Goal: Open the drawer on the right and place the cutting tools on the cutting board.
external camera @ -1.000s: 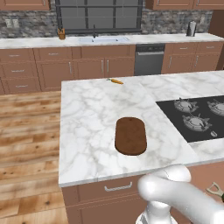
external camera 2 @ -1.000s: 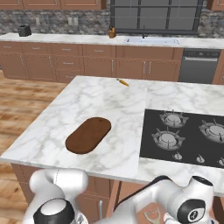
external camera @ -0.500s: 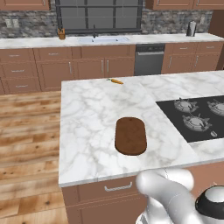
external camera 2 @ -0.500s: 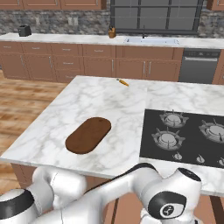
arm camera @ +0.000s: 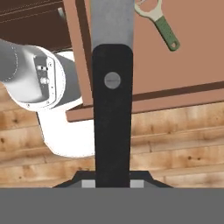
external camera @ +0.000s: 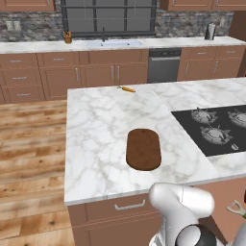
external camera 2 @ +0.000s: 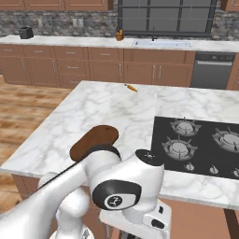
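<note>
Lengthwise, knife (arm camera: 112,109) blade away from tool (arm camera: 112,183)

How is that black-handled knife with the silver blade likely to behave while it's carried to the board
The black-handled knife with the silver blade looks rigid, so it probably won't flex. The fingers grip the handle's end, so the long blade beyond might pivot if jolted. Its flat, smooth handle could slip. The green-handled peeler lies in the open reddish-brown wooden drawer.

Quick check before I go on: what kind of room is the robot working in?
A home-style kitchen, rendered: a marble island with a gas cooktop, wooden cabinets and a sink under a window.
</note>
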